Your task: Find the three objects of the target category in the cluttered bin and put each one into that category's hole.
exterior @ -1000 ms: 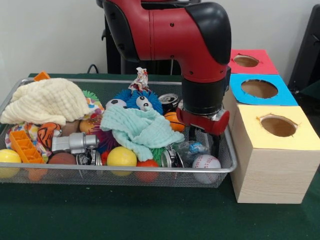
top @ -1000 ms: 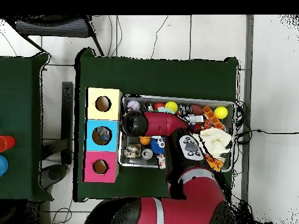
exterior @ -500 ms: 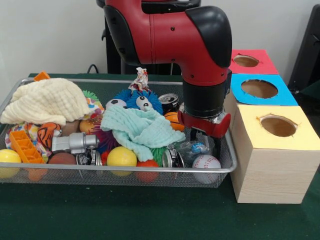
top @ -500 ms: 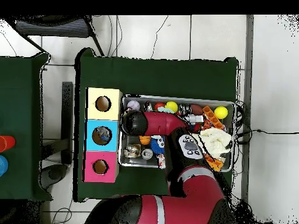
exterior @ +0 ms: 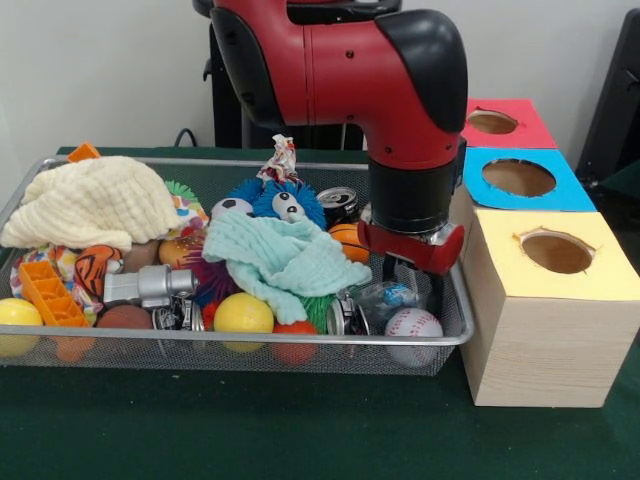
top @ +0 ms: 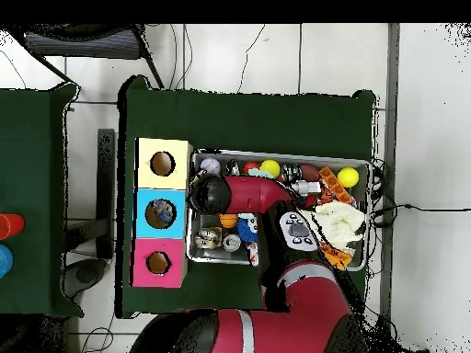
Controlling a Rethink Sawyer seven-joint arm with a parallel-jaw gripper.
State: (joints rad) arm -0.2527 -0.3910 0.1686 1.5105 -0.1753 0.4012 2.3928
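The bin (exterior: 250, 345) sits just beside the yellow box (exterior: 545, 310), and the gripper (exterior: 412, 290) hangs inside the bin's end nearest that box, its dark fingers dropping behind a crumpled clear wrapper (exterior: 385, 297) and just above a baseball (exterior: 412, 325). The fingers are spread.

Next out from the baseball, away from the yellow box, lie a can (exterior: 340, 315), a teal cloth (exterior: 280, 258) draped over a blue googly-eyed ball (exterior: 285, 203), a yellow ball (exterior: 243, 314), a silver toy (exterior: 150, 287), an orange block (exterior: 50, 293) and a cream cloth (exterior: 90, 203).

The front view alone shows the gripper; from overhead the arm (top: 248, 195) covers the gripper entirely, its black elbow sitting at the bin's (top: 281, 154) edge beside the yellow box (top: 163, 164). The overhead view in turn shows all three boxes in a row — yellow, blue (top: 160, 213), red (top: 157, 263) — each with a round hole.

Against half a second ago, the wrist stands a touch closer to the yellow box; the clutter has not shifted.
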